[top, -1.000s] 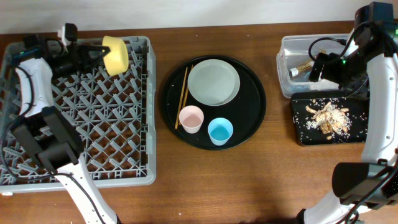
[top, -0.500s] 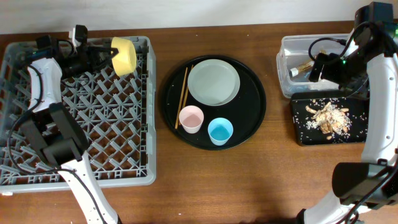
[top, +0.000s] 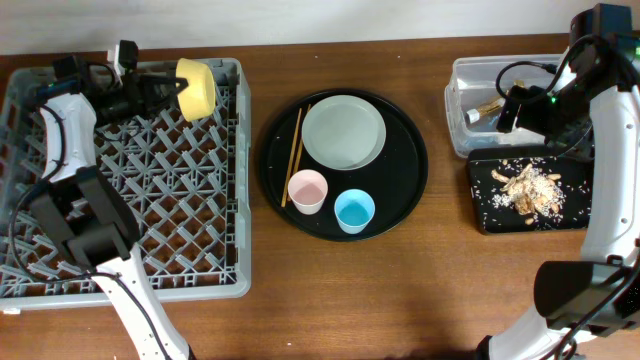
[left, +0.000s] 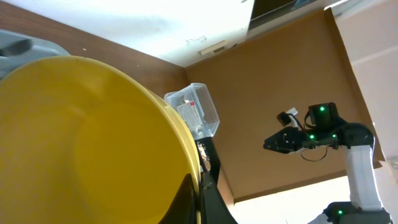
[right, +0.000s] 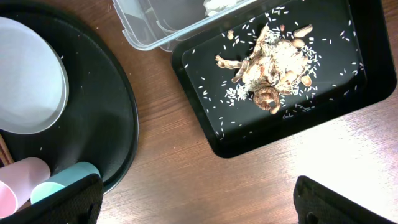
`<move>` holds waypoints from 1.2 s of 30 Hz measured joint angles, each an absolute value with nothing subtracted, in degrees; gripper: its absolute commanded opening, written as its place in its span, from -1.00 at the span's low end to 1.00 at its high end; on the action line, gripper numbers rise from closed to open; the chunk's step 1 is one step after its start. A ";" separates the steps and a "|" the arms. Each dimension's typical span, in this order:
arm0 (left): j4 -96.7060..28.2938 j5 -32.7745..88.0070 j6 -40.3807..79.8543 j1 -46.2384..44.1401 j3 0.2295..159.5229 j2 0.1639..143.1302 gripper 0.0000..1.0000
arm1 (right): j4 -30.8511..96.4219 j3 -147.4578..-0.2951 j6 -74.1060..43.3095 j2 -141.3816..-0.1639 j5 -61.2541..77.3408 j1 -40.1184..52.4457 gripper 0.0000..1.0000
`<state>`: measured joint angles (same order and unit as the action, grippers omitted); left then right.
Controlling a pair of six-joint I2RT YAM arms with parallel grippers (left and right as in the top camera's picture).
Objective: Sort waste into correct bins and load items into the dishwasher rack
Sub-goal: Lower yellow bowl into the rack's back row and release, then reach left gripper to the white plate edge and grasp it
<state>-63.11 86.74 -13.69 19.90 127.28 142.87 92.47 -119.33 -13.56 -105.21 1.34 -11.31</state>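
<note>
My left gripper [top: 172, 90] is shut on the rim of the small yellow bowl [top: 198, 88] and holds it on edge above the back right corner of the grey dishwasher rack [top: 150, 200]. In the left wrist view the bowl [left: 81, 143] fills the left half of the frame, with its rim clamped between my jaws [left: 200, 190]. My right gripper [top: 510, 108] is open and empty over the clear tub [top: 470, 70] and the shallow black tray [top: 575, 215]. The tan food scraps [right: 273, 65] lie in that tray. A gold-brown wrapper strip [top: 488, 104] lies in the tub.
The round black tray [top: 400, 200] at the centre holds the grey plate [top: 344, 132], the pink cup [top: 307, 191], the blue cup [top: 354, 211] and the chopsticks [top: 295, 155]. Bare wood lies between it and the bins.
My left gripper has carried the yellow bowl a little to the right along the rack's back edge. The right arm has not moved.
</note>
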 measured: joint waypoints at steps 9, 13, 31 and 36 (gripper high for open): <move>-64.10 82.28 -11.90 22.39 127.33 142.87 -0.20 | 92.62 -119.33 -13.52 -105.21 1.34 -11.31 0.97; -65.34 78.11 -10.68 24.56 127.04 143.06 0.35 | 92.62 -119.33 -13.56 -105.21 1.32 -11.31 0.97; -66.06 79.57 -8.49 30.20 129.99 140.42 0.48 | 92.60 -119.33 -13.52 -105.21 1.34 -11.31 0.97; -71.94 62.78 -9.89 26.48 130.17 128.84 0.47 | 92.62 -119.33 -13.54 -105.21 1.32 -11.31 0.97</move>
